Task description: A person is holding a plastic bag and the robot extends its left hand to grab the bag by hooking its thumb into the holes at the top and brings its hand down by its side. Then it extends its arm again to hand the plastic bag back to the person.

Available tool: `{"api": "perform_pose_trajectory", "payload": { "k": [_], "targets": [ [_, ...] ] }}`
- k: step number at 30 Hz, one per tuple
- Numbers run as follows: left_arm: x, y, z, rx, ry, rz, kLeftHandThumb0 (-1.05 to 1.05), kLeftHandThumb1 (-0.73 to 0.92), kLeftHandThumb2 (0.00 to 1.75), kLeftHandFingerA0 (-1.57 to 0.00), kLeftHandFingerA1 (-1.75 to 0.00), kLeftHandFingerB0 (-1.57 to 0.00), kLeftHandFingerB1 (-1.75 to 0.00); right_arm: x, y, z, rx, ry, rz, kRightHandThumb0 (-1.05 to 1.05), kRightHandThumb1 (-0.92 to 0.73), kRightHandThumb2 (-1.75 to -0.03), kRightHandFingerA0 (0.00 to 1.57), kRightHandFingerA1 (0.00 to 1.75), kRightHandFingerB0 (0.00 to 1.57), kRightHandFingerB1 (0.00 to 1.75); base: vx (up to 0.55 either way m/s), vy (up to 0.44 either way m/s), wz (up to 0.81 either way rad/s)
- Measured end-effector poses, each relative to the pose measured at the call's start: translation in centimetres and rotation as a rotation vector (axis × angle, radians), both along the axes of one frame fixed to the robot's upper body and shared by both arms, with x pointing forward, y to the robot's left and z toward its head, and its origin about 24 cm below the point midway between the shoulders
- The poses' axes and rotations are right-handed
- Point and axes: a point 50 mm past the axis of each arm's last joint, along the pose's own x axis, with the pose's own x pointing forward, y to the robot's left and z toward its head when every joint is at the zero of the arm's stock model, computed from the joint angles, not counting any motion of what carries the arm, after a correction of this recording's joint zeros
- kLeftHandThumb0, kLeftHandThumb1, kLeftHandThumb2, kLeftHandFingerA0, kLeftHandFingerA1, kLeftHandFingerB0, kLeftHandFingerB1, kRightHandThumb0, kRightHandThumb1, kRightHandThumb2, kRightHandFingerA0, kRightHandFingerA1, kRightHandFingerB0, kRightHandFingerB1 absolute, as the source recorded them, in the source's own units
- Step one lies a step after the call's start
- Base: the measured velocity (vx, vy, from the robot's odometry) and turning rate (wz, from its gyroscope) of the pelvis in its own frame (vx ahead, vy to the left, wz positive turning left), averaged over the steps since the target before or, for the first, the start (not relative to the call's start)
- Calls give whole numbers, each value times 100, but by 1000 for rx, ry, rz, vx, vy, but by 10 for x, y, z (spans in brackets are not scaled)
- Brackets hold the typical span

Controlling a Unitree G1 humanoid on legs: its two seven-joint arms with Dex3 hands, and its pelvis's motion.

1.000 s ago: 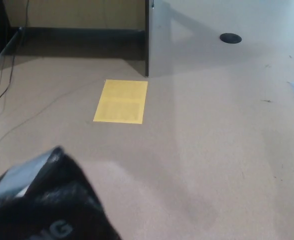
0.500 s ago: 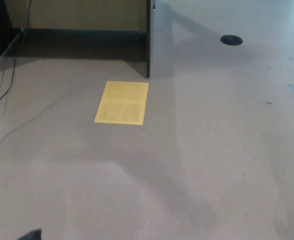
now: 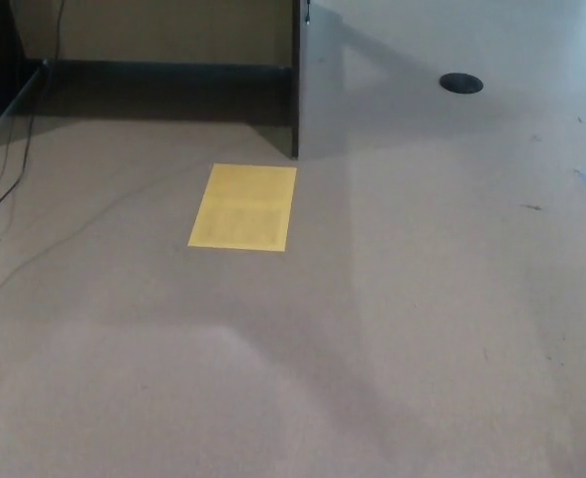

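No plastic bag shows in the head view, and no person is in the picture. Neither of my hands nor any part of my arms is visible. The view looks down at a beige tabletop and a dark partition.
A yellow sheet (image 3: 243, 207) lies flat on the tabletop left of centre. Behind it stands a dark partition edge (image 3: 295, 80) with a dark baseboard (image 3: 163, 70) to its left. Thin cables (image 3: 14, 169) trail at far left. A black round cap (image 3: 460, 83) sits at upper right.
The black bag that filled the lower left corner a second ago has dropped out of the picture. The camera has tilted very slightly.
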Motion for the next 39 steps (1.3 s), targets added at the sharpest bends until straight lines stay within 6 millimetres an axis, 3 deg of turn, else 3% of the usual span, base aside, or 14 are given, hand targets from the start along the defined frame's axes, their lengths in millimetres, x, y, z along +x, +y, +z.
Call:
{"api": "perform_pose_trajectory", "payload": {
  "k": [7, 10, 16, 17, 21, 22, 23, 31, 32, 33, 34, 35, 37, 39],
  "targets": [
    [19, -2, 9, -5, -85, -40, -24, 82, 74, -82, -170, -70, -141, -1, -1, 0, -1, 4, -4, -44, -58, -83, 64, 60, 45, 50, 0, 0, 0],
    [42, -7, 22, -42, -196, -85, -22, 77, 80, -99, -175, -64, -147, -1, -1, 0, -1, 3, -4, -38, -68, -61, 70, 51, 51, 38, 0, 0, 0],
    [101, -28, 70, -112, -463, -246, -11, 66, 91, -84, -175, -71, -148, 2, 0, 1, -1, -4, -3, -38, -69, -61, 72, 55, 50, 37, 0, 0, 0],
    [106, -31, 76, -119, -489, -268, -13, 70, 83, -83, -171, -73, -141, 2, 0, 1, -1, -4, -3, -44, -58, -83, 66, 62, 44, 50, 0, 0, 0],
    [132, -53, 108, -140, -606, -391, -10, 69, 83, -84, -171, -74, -136, 3, 0, 1, -1, -6, -2, -39, -68, -61, 72, 54, 50, 37, 0, 0, 0],
    [138, -59, 116, -141, -632, -421, -10, 68, 86, -84, -169, -73, -133, 4, 0, 2, -1, -8, -2, -44, -58, -83, 64, 60, 45, 50, 0, 0, 0],
    [142, -63, 123, -141, -651, -444, -11, 71, 81, -85, -170, -74, -135, 4, 0, 2, -1, -9, -1, -38, -68, -61, 71, 52, 50, 37, 0, 0, 0],
    [195, -105, 211, -84, -861, -639, -15, 78, 71, -80, -175, -62, -147, 16, 1, 8, 2, -45, 0, -39, -68, -61, 73, 55, 50, 38, 0, 0, 0],
    [200, -109, 221, -77, -881, -653, -15, 79, 68, -81, -175, -63, -147, 18, 1, 8, 2, -49, -2, -44, -58, -85, 68, 67, 43, 50, 0, 0, 0],
    [206, -115, 233, -72, -904, -668, -14, 76, 70, -82, -172, -69, -134, 19, 1, 9, 3, -54, -3, -38, -68, -61, 71, 53, 49, 38, 0, 0, 0],
    [210, -119, 241, -69, -919, -679, -24, 73, 62, -86, -173, -86, -89, 20, 1, 10, 4, -58, -4, -44, -58, -83, 66, 62, 44, 50, 0, 0, 0],
    [216, -126, 254, -64, -942, -697, -24, 73, 62, -86, -173, -86, -89, 22, 1, 11, 5, -64, -6, -44, -58, -83, 66, 62, 44, 50, 0, 0, 0],
    [224, -139, 276, -60, -980, -727, -14, 78, 66, -83, -170, -67, -139, 25, 0, 13, 7, -76, -9, -39, -69, -61, 70, 53, 49, 37, 0, 0, 0],
    [231, -151, 293, -65, -1008, -752, -17, 79, 64, -82, -172, -65, -145, 28, 0, 15, 7, -86, -11, -38, -68, -61, 72, 61, 50, 38, 0, 0, 0]
  ]
}}
